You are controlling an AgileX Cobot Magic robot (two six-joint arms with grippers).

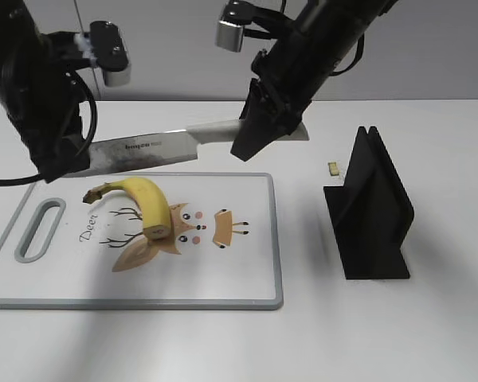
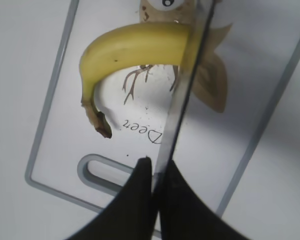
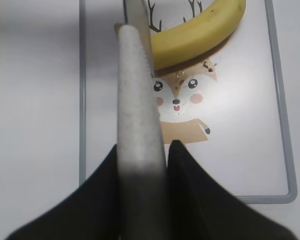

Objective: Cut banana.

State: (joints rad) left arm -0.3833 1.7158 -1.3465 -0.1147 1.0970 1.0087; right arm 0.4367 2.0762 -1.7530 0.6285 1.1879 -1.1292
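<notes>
The banana (image 1: 147, 203) lies on the white cutting board (image 1: 239, 270), dark stem to the left and cut face toward the front; it also shows in the left wrist view (image 2: 135, 45) and the right wrist view (image 3: 195, 37). A knife (image 1: 143, 151) with a white handle hangs level above the board's back edge. My left gripper (image 1: 68, 163) is shut on the blade's tip end (image 2: 185, 95), with its jaws (image 2: 157, 167) pinching the steel. My right gripper (image 1: 247, 147) is shut on the knife's handle (image 3: 135, 90), with its jaws (image 3: 145, 150) around it. The blade is above the banana, not touching it.
The board has a grey rim, a handle slot (image 1: 40, 229) at the left and a tan deer print (image 1: 187, 231). A black knife stand (image 1: 370, 211) is on the table to the right, with a small tan bit (image 1: 333, 167) behind it.
</notes>
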